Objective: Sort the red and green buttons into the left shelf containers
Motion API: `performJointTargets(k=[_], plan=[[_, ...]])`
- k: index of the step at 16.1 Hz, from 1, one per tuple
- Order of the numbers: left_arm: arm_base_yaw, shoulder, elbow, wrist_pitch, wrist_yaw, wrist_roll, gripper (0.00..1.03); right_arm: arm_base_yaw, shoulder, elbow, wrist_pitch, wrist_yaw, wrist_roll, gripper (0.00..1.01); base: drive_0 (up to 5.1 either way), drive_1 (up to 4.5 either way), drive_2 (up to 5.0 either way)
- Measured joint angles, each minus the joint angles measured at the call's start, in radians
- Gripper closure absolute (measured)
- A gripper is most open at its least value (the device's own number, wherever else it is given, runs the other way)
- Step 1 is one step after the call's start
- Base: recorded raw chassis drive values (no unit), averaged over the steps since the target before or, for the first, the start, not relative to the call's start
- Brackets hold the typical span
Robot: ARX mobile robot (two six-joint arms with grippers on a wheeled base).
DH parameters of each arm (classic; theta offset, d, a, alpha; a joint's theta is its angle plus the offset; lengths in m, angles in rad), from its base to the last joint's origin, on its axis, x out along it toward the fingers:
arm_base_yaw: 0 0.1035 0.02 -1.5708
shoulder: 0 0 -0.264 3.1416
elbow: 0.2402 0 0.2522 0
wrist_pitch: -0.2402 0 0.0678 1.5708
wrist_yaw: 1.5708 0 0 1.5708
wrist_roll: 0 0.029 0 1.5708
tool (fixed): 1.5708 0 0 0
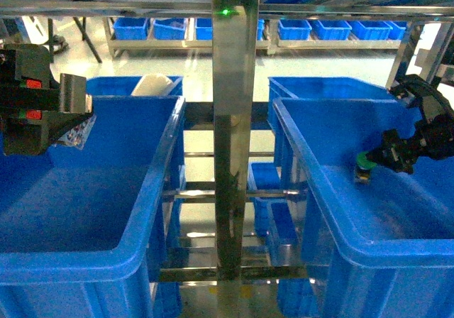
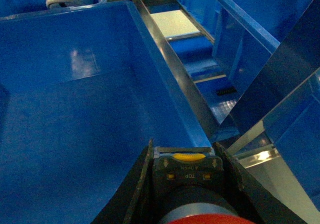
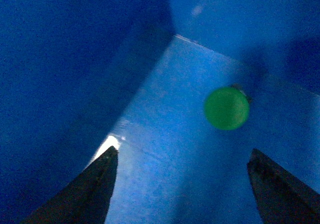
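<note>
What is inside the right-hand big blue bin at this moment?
The green button is inside the right bin, with the open right claw above it. Whether it touches the floor is unclear. The bin's near inside wall is hidden in every view.

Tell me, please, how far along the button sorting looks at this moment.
The green button is out of the open right gripper, in the right blue bin; whether it has landed is unclear. The red button is clamped in the left gripper above the left blue bin; releasing it remains.
</note>
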Motion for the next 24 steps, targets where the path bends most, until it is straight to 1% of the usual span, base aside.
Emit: performJointTargets(k=[1, 3, 5, 6, 7, 8, 9, 10, 12, 13, 14, 16, 17, 19, 20, 21, 22, 23, 24], plan=[[0.000, 0.000, 0.000, 0.000, 0.000, 0.000, 0.74, 0.008, -0.020, -0.034, 0.022, 0.000, 0.004, 0.20, 0.0, 0.00, 0.0], [0.000, 0.000, 0.000, 0.000, 0.000, 0.000, 0.74, 0.018, -0.039, -0.068, 0.058, 0.002, 0.005, 0.17, 0.0, 0.00, 0.0], [0.000, 0.000, 0.000, 0.000, 0.000, 0.000, 0.74, 0.033, -0.074, -0.130, 0.118, 0.014, 0.008, 0.10, 0.0, 0.00, 0.0], [0.000, 0.000, 0.000, 0.000, 0.000, 0.000, 0.74, 0.056, -0.133, -0.236, 0.227, 0.033, 0.018, 0.01, 0.0, 0.00, 0.0], [0.000, 0.000, 0.000, 0.000, 0.000, 0.000, 0.74, 0.068, -0.192, -0.344, 0.336, 0.050, 0.019, 0.04, 0.0, 0.00, 0.0], [0.000, 0.000, 0.000, 0.000, 0.000, 0.000, 0.74, 0.065, -0.253, -0.448, 0.420, 0.074, 0.024, 0.03, 0.0, 0.00, 0.0], [0.000, 0.000, 0.000, 0.000, -0.001, 0.000, 0.74, 0.045, -0.312, -0.549, 0.496, 0.080, 0.027, 0.03, 0.0, 0.00, 0.0], [0.000, 0.000, 0.000, 0.000, 0.000, 0.000, 0.74, 0.026, -0.363, -0.633, 0.548, 0.091, 0.029, 0.03, 0.0, 0.00, 0.0], [-0.003, 0.000, 0.000, 0.000, 0.004, 0.000, 0.74, -0.001, -0.471, -0.764, 0.586, 0.090, 0.047, 0.03, 0.0, 0.00, 0.0], [-0.002, 0.000, 0.000, 0.000, 0.003, 0.000, 0.74, 0.001, -0.554, -0.828, 0.594, 0.085, 0.064, 0.03, 0.0, 0.00, 0.0], [-0.002, 0.000, 0.000, 0.000, 0.003, 0.000, 0.74, 0.002, -0.631, -0.874, 0.604, 0.079, 0.090, 0.03, 0.0, 0.00, 0.0], [-0.002, 0.000, 0.000, 0.000, 0.003, 0.000, 0.74, 0.013, -0.758, -0.950, 0.607, 0.101, 0.123, 0.03, 0.0, 0.00, 0.0], [-0.002, 0.000, 0.000, 0.000, 0.003, 0.000, 0.74, 0.021, -0.806, -0.978, 0.592, 0.113, 0.130, 0.03, 0.0, 0.00, 0.0], [-0.002, -0.004, 0.000, -0.001, 0.004, 0.000, 0.74, 0.021, -0.802, -0.978, 0.590, 0.117, 0.137, 0.03, 0.0, 0.00, 0.0], [0.015, -0.013, -0.015, -0.006, -0.001, 0.004, 0.74, 0.021, -0.802, -0.978, 0.590, 0.117, 0.140, 0.03, 0.0, 0.00, 0.0], [0.051, -0.030, -0.059, -0.015, 0.011, 0.010, 0.74, 0.021, -0.802, -0.978, 0.591, 0.117, 0.140, 0.03, 0.0, 0.00, 0.0], [0.100, -0.022, -0.080, -0.022, 0.027, 0.023, 0.74, 0.021, -0.802, -0.978, 0.591, 0.117, 0.140, 0.03, 0.0, 0.00, 0.0], [0.150, 0.012, -0.080, 0.032, 0.049, 0.040, 0.74, 0.021, -0.802, -0.978, 0.591, 0.117, 0.140, 0.03, 0.0, 0.00, 0.0], [0.198, 0.053, -0.069, 0.040, 0.090, 0.057, 0.74, 0.021, -0.802, -0.978, 0.591, 0.117, 0.140, 0.03, 0.0, 0.00, 0.0]])
